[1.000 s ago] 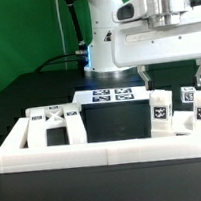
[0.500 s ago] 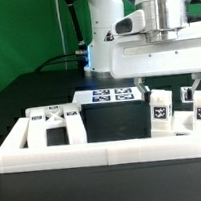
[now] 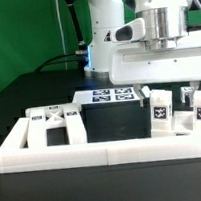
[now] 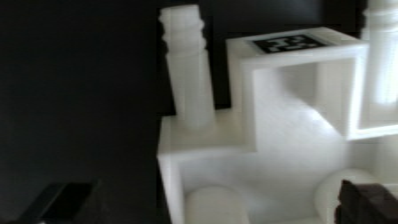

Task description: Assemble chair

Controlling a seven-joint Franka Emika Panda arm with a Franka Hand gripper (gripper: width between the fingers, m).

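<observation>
Rail: white border rail (image 3: 94, 149), nearest, running across the front.
Chair: in loose white tagged pieces just behind the rail. The ladder-like frame (image 3: 53, 124) is toward the exterior view's left, the blocky legs (image 3: 161, 110) toward its right.
Gripper (image 3: 168, 87): jaws spread wide, nothing held, hovering over the blocky legs. The wrist view shows white chair parts between the fingertips (image 4: 59, 200).
Marker board (image 3: 110, 95): flat on the table, farther back.

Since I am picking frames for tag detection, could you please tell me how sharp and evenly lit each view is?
Exterior view: fairly sharp, evenly lit; the matte-white tagged chair pieces stand out against the black table, no glare. Wrist view: soft throughout; the white frame piece is nearly washed out, its square tag readable, the dark fingertips blurred.
</observation>
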